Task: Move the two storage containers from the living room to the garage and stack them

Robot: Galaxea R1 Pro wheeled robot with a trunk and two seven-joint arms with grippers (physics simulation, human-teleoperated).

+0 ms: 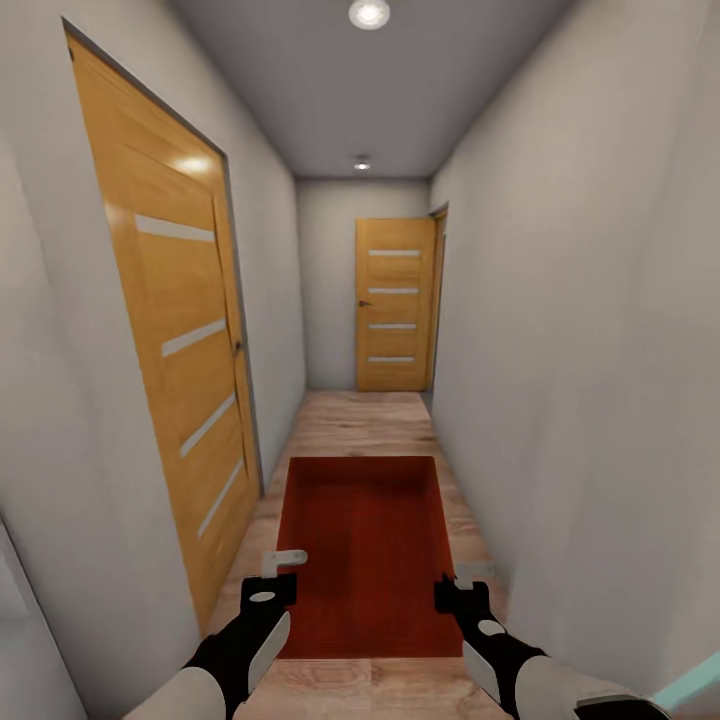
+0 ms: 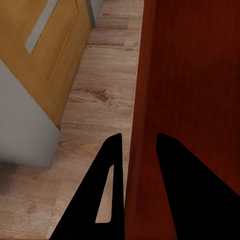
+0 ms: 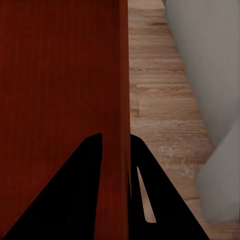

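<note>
Carried box: red-orange open-topped rectangular storage container [image 1: 365,550], long axis pointing down the corridor toward the far wooden door [image 1: 394,305].
Left end effector [image 1: 275,580]: pinching the container's left wall.
Right end effector [image 1: 462,588]: pinching its right wall.

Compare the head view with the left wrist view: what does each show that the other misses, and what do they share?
Head view alone: the whole open-topped storage container carried down a narrow hallway, the right gripper on its right wall, the far door at the corridor's end, and ceiling lights.

Left wrist view alone: close up, one finger outside the container's left wall and the other inside, the wall clamped between them.

Both: the left gripper, the red-orange container, the wood plank floor, and the side door.
</note>
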